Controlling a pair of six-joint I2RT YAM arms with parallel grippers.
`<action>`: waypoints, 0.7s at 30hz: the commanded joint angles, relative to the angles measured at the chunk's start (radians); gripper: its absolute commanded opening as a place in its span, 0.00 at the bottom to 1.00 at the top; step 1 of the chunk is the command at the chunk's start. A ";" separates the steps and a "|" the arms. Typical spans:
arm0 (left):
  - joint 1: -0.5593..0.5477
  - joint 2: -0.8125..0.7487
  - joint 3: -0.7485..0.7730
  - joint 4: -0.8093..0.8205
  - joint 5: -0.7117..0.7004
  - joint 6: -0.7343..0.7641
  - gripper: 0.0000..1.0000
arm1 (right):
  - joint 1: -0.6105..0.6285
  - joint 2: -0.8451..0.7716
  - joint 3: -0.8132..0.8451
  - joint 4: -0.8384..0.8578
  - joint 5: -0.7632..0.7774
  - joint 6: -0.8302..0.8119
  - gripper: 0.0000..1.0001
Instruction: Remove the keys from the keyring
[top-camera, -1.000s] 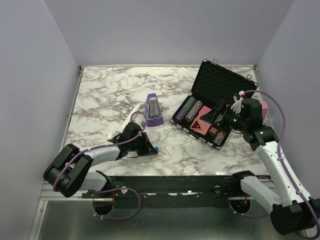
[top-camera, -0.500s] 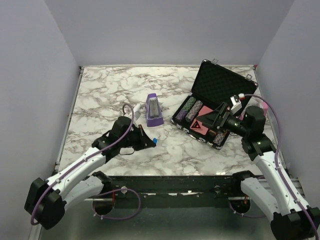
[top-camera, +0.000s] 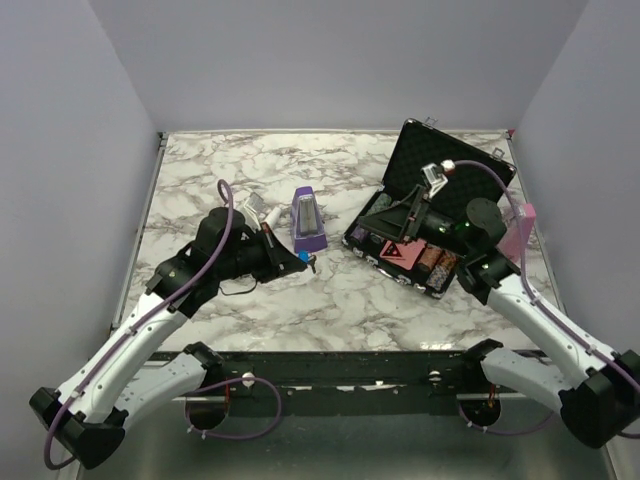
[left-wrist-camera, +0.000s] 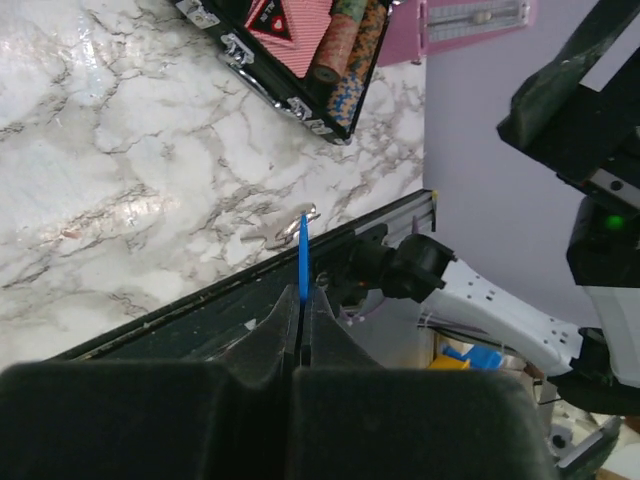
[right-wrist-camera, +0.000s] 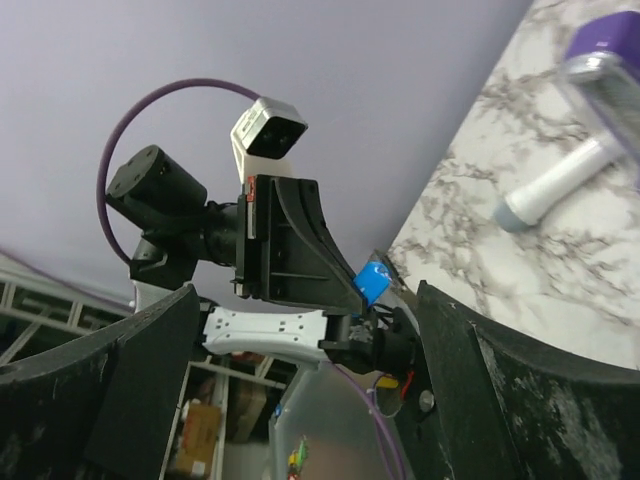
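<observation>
My left gripper (top-camera: 302, 262) is raised above the table beside the purple metronome (top-camera: 308, 222). It is shut on a thin blue tag (left-wrist-camera: 302, 250). A tiny silver key (left-wrist-camera: 284, 229) hangs at the tag's far end; the ring itself is too small to make out. My right gripper (top-camera: 372, 226) is open and empty. It hovers over the open black case (top-camera: 445, 160) and points left at the left gripper. In the right wrist view the open fingers (right-wrist-camera: 130, 400) frame the left gripper and its blue tag (right-wrist-camera: 373, 282).
The black case holds rolls of chips (top-camera: 385, 212) and a red card (top-camera: 402, 250). A pink object (top-camera: 520, 232) lies right of the case. A white pen-like stick (right-wrist-camera: 555, 185) lies on the marble next to the metronome (right-wrist-camera: 608, 50). The table's front edge (left-wrist-camera: 330, 245) is well away from the key.
My left gripper has risen off the table with the blue tag. My right gripper has swung left over the case towards it.
</observation>
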 joint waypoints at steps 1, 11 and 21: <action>-0.005 0.003 0.129 -0.169 -0.050 -0.077 0.00 | 0.097 0.118 0.099 0.190 0.095 -0.029 0.95; -0.004 -0.023 0.294 -0.290 -0.078 -0.151 0.00 | 0.226 0.428 0.188 0.706 0.046 0.144 0.88; -0.001 -0.077 0.361 -0.310 -0.135 -0.204 0.00 | 0.352 0.522 0.215 0.874 0.071 0.198 0.80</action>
